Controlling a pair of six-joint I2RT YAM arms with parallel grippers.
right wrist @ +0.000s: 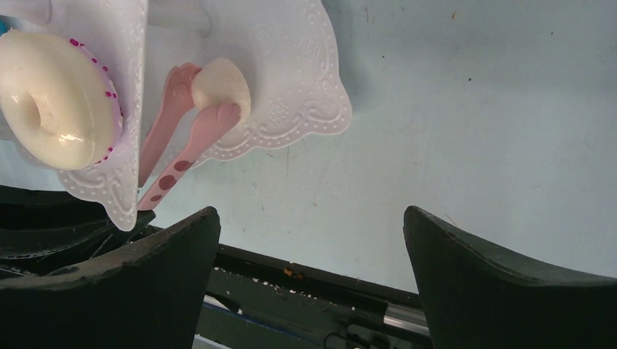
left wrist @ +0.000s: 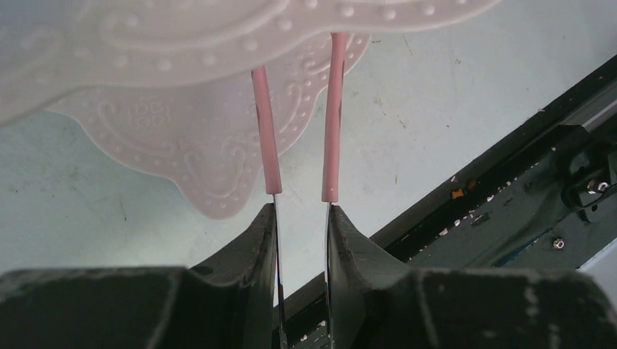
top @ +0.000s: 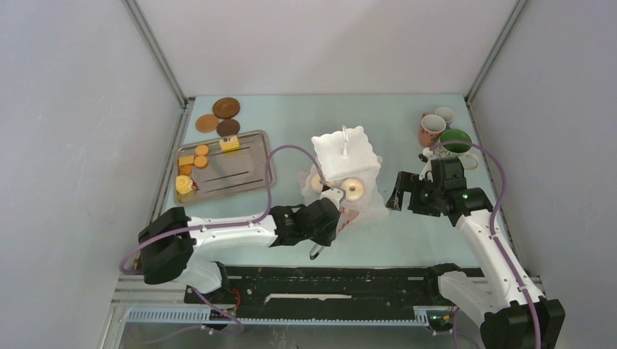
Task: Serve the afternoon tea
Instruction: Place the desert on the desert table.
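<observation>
The white three-tier stand (top: 345, 156) stands mid-table, with a pale donut (top: 354, 189) on a tier. My left gripper (top: 329, 218) is at its near side, shut on the pink tongs (left wrist: 331, 109), whose arms reach under a wavy tier (left wrist: 182, 145). In the right wrist view the tongs' tips (right wrist: 218, 116) sit on either side of a small pale round cake (right wrist: 222, 83) on the lowest tier (right wrist: 291, 109), beside a sprinkled donut (right wrist: 54, 98) one tier up. My right gripper (top: 396, 193) hovers open and empty just right of the stand, its jaws (right wrist: 311, 218) wide apart.
A grey metal tray (top: 233, 174) at the left holds orange biscuits (top: 201, 150) and yellow cakes (top: 230, 144). Brown coasters (top: 226, 107) lie behind it. A pink mug (top: 431, 129), a small pale mug (top: 444, 115) and a green-inside mug (top: 455, 140) stand back right.
</observation>
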